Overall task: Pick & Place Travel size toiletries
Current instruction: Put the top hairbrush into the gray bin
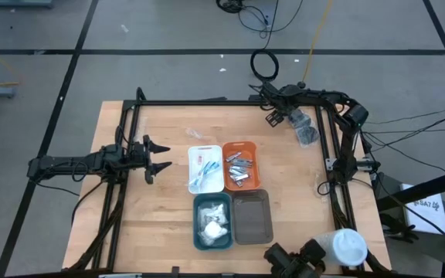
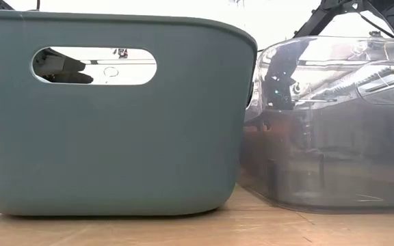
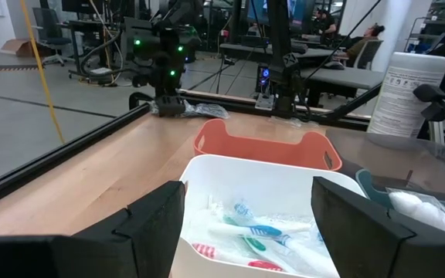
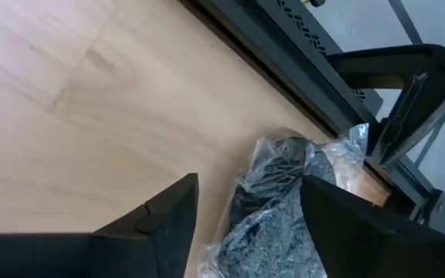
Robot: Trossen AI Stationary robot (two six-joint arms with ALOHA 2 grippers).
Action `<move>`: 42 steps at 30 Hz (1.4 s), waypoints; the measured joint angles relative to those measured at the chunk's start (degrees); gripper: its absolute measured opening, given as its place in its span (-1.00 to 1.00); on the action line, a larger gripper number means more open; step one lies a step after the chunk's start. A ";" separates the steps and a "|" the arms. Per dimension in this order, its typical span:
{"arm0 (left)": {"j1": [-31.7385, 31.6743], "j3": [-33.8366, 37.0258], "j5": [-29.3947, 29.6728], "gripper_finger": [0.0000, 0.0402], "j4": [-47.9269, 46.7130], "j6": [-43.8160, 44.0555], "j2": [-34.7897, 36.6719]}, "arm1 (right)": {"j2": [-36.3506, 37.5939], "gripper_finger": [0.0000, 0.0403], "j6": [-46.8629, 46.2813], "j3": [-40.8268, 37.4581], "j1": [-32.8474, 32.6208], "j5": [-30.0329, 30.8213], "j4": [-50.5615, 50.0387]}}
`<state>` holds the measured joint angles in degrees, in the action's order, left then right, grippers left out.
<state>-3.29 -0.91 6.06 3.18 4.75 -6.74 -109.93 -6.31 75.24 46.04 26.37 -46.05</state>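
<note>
R pincer [image 4: 246, 212] (open) — over grey pcs [image 4: 273, 208]

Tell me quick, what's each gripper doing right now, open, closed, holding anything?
Left gripper: open, empty, beside the white tray.
Right gripper: open, empty, over the dark grey pieces in a clear bag at the table's far right corner.

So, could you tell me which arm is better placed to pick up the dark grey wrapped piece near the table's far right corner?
Right. The right gripper hangs open directly over the dark grey wrapped piece; the left gripper waits open beside the white tray.
</note>
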 joint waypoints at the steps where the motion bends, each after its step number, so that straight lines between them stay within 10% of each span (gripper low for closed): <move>1: 0.00 0.00 0.00 0.36 0.00 0.00 0.02 | 0.01 0.06 0.42 0.00 0.11 -0.33 0.08; 17: 0.00 0.00 -0.02 0.36 0.00 0.02 0.00 | 0.04 -0.44 3.98 0.00 0.76 -1.88 0.87; 24: -0.02 0.00 -0.02 0.36 0.00 0.02 0.00 | 0.07 -0.95 2.80 -1.33 1.40 -14.32 0.87; 42: 0.00 0.00 -0.02 0.36 0.00 0.02 0.00 | 6.24 -1.00 7.52 -5.01 -5.47 -21.92 3.28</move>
<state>-3.29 -0.91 6.04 3.18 4.77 -6.74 -103.69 1.21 70.24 40.58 4.45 -42.77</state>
